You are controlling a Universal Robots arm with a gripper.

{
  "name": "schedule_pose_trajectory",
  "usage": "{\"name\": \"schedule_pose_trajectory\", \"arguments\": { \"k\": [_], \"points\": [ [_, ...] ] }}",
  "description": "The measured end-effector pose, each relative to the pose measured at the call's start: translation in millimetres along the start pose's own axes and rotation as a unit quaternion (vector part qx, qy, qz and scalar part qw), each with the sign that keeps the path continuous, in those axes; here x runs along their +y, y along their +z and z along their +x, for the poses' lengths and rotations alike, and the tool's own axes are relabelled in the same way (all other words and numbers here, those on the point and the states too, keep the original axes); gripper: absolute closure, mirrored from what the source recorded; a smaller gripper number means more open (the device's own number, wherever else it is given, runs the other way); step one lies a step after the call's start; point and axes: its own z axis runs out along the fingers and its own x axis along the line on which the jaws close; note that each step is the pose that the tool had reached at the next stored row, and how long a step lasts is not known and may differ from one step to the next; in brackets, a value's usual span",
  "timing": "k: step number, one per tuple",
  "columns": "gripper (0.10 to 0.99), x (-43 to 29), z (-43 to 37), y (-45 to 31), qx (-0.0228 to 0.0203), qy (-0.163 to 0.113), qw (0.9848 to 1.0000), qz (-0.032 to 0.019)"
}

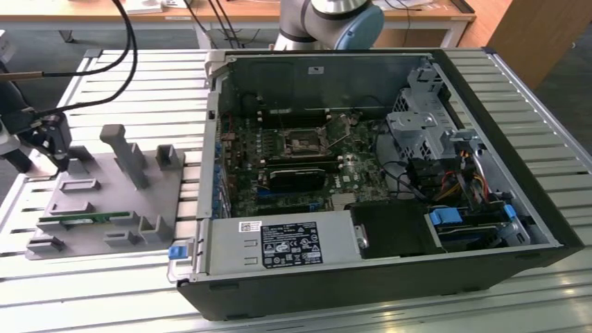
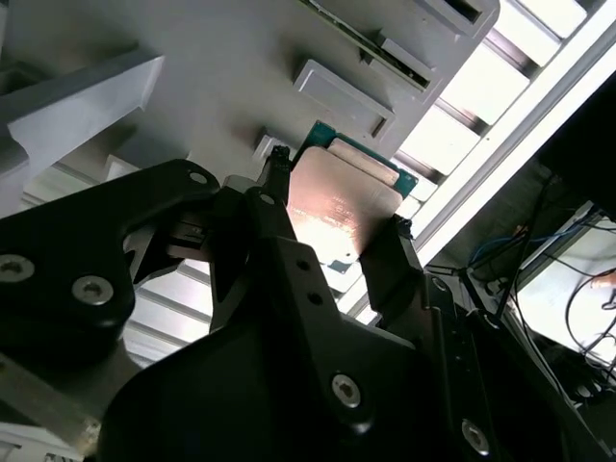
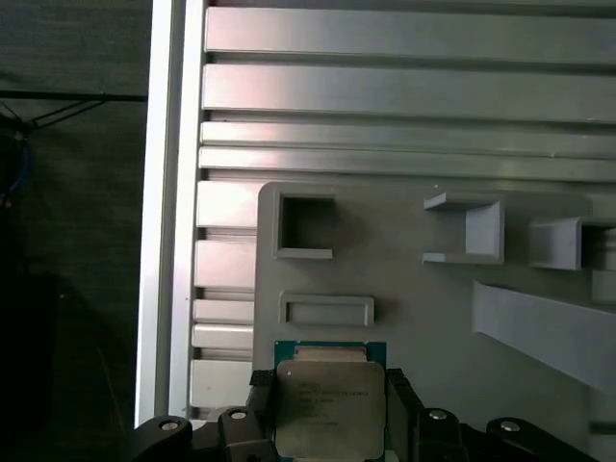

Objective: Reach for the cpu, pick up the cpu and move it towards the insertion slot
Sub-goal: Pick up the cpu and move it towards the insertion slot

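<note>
Snugly between the jaws, the cpu (image 3: 330, 404)

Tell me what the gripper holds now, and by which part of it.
The gripper holds the cpu by two opposite side edges, one finger on each.

Pincer (image 3: 329, 388) around cpu (image 3: 329, 412), over tray (image 3: 423, 313)

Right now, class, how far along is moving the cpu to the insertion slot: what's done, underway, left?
Done: the reach; the gripper is shut on the cpu at the grey tray. Also done: the pick-up; the cpu is clear of the tray. Left: the carry to the insertion slot inside the open case.
</note>
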Motion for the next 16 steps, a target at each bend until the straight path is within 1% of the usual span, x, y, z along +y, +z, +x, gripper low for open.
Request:
{"name": "schedule_pose_trajectory", "arguments": {
  "k": [9,16],
  "points": [
    [0.545,0.5,0.1,-15.2,-0.0001,0.0,1.0,0.0],
    [0.545,1.0,0.3,-28.7,0.0,0.0,1.0,0.0]
  ]
}}
